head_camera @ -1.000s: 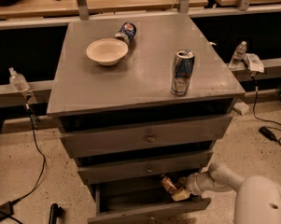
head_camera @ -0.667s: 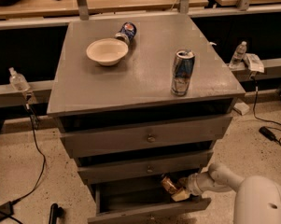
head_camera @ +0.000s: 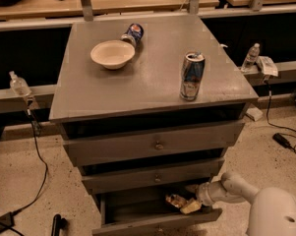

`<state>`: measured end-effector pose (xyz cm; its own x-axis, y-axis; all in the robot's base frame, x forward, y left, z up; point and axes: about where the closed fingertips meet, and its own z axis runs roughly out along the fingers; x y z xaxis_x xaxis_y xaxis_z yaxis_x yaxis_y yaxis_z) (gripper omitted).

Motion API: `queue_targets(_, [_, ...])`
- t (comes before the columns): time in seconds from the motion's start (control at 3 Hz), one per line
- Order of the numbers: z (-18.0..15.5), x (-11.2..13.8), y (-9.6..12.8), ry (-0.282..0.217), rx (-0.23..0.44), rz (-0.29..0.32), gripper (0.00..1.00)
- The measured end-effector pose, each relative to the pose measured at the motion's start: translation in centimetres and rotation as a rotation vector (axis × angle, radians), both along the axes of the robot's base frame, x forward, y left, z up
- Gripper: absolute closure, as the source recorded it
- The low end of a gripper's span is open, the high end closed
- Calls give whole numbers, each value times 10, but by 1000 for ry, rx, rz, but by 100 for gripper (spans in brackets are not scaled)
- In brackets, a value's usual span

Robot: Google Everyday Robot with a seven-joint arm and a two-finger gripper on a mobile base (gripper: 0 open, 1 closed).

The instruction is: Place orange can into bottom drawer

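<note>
Gripper [head_camera: 185, 204] sits low in the frame, right of centre, reaching inside the pulled-out bottom drawer [head_camera: 157, 226]. The white arm [head_camera: 230, 189] comes in from the lower right corner, where the rounded robot body [head_camera: 278, 214] fills the edge. Orange can [head_camera: 174, 199] lies inside the bottom drawer, right at the gripper tip, toward the drawer's right half. Contact looks likely, but the claw is open, not clamped on the can.

Just above, middle drawer [head_camera: 155, 177] with a small knob, then the wider top drawer [head_camera: 157, 144], also with a knob, dark gaps over each. Grey cabinet top [head_camera: 147, 90] takes up the centre of the frame. Tall blue-and-silver can [head_camera: 192, 76] stands upright on its right front part. Cream bowl [head_camera: 112, 53] sits left of centre toward the back. Dark blue cola can [head_camera: 133, 33] lies on its side just beside the bowl, upper right of it.

Clear bottle [head_camera: 19, 85] on the ledge at left edge, another bottle [head_camera: 252, 56] on the ledge at right. Black cables [head_camera: 37, 146] trail over the speckled floor on both sides. Wooden tables run along the top edge.
</note>
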<state>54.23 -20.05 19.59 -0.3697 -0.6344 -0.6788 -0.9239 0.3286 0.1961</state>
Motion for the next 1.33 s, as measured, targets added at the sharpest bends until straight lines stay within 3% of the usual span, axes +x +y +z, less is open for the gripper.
queue_targets(1.33, [21, -6, -9, -24, 54, -17, 10])
